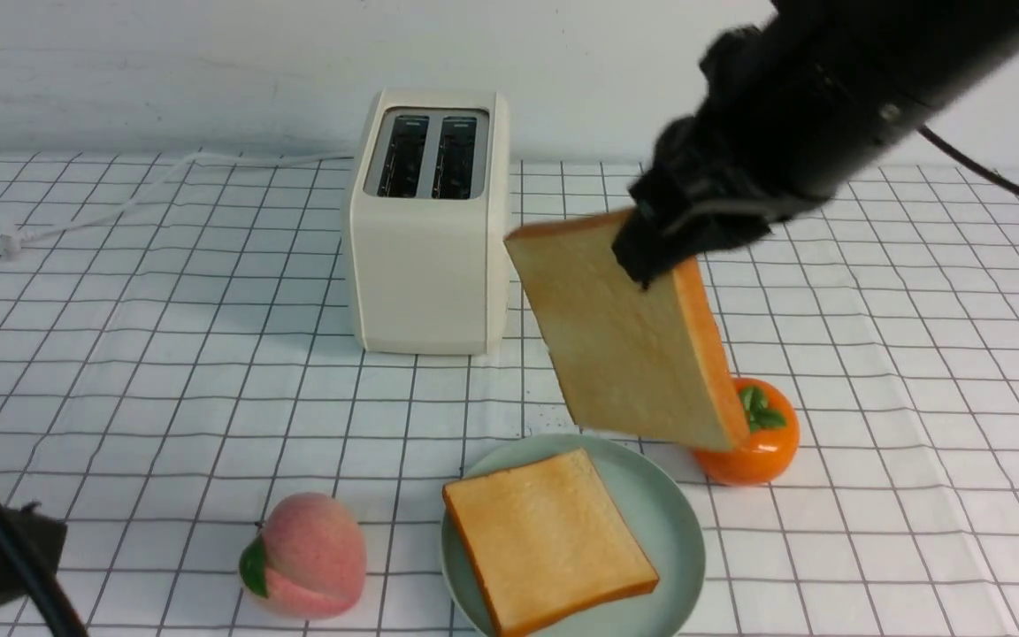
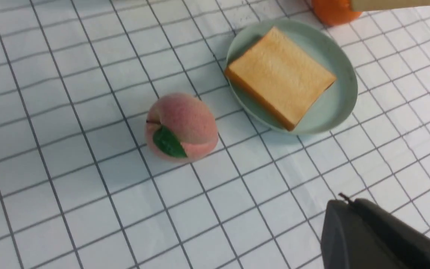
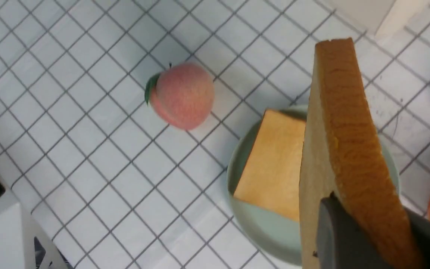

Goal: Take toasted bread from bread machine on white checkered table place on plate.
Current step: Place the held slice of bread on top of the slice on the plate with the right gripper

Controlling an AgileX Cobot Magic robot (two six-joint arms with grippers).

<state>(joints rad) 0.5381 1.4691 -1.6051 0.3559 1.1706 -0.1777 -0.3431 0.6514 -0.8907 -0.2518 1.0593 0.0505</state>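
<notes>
Our right fingers (image 1: 651,252) grip the top edge of the held toast (image 1: 624,354), which hangs tilted beneath them, just above the far rim of the plate (image 1: 682,522), where the other toast (image 1: 549,540) lies flat. Our left fingers (image 2: 364,239) are closed and farther off. Only the right wrist view shows the held toast edge-on over the plate; the front view shows the toaster (image 1: 428,221) with empty slots.

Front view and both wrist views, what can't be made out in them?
Left pincer: mostly cut off by the left wrist view's edge; front view shows only a dark stub.
Right pincer: blurred in the front view; right wrist view's edge cuts off most of it.
Orange fruit: partly hidden behind the held toast, front view.
</notes>
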